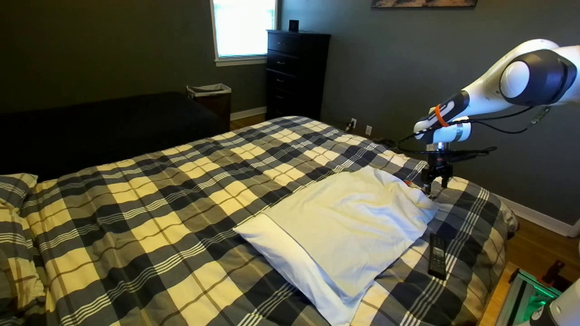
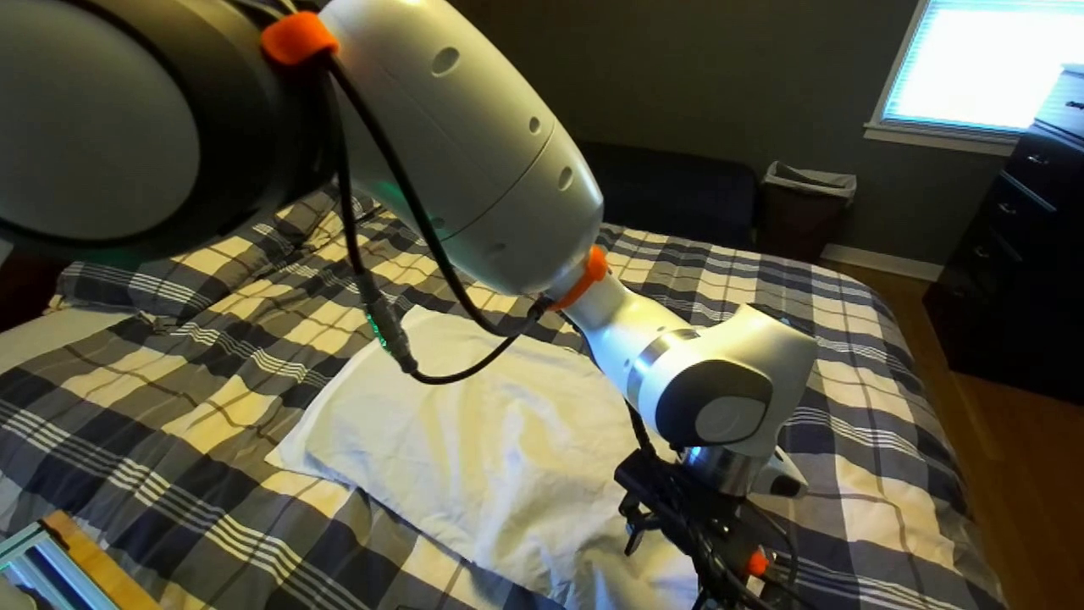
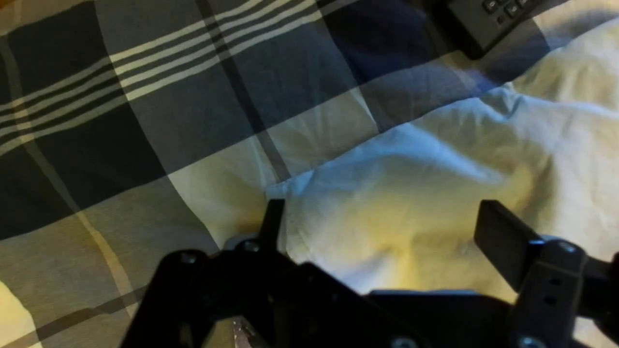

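Observation:
A white pillow or folded white cloth [image 1: 340, 226] lies flat and wrinkled on the plaid bedspread [image 1: 176, 190]. It also shows in the other views [image 2: 474, 440] [image 3: 411, 193]. My gripper [image 1: 436, 188] points down over the cloth's corner near the bed's end. In the wrist view my gripper [image 3: 382, 205] has its fingers wide apart, with only the cloth and its edge below and nothing between them. I cannot tell whether a fingertip touches the cloth. A black remote [image 1: 437, 256] lies on the bedspread beside the cloth; its end shows in the wrist view [image 3: 488, 26].
A small orange-red thing [image 1: 409, 183] lies by the cloth's far corner, partly hidden. Plaid pillows [image 1: 16, 194] lie at the bed's head. A dark dresser [image 1: 297, 74], a lined hamper [image 1: 210, 93] and a window [image 1: 244, 29] stand beyond the bed. Cables [image 2: 440, 254] hang from the arm.

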Controlling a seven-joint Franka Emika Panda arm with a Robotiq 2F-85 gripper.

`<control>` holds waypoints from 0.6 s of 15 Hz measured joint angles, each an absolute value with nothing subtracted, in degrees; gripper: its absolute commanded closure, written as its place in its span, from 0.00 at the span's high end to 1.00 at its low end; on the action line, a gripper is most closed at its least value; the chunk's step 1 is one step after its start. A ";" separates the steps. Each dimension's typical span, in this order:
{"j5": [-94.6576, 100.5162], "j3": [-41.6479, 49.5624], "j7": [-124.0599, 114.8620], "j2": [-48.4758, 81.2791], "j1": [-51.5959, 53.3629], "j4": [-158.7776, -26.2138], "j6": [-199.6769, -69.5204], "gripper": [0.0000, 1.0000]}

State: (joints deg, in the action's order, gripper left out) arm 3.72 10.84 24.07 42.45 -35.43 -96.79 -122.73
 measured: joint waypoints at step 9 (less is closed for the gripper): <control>12.82 13.58 24.45 44.58 -33.72 -96.23 -129.44 1.00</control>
State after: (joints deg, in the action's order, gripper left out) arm 12.82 13.58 24.45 44.58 -33.72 -96.23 -129.44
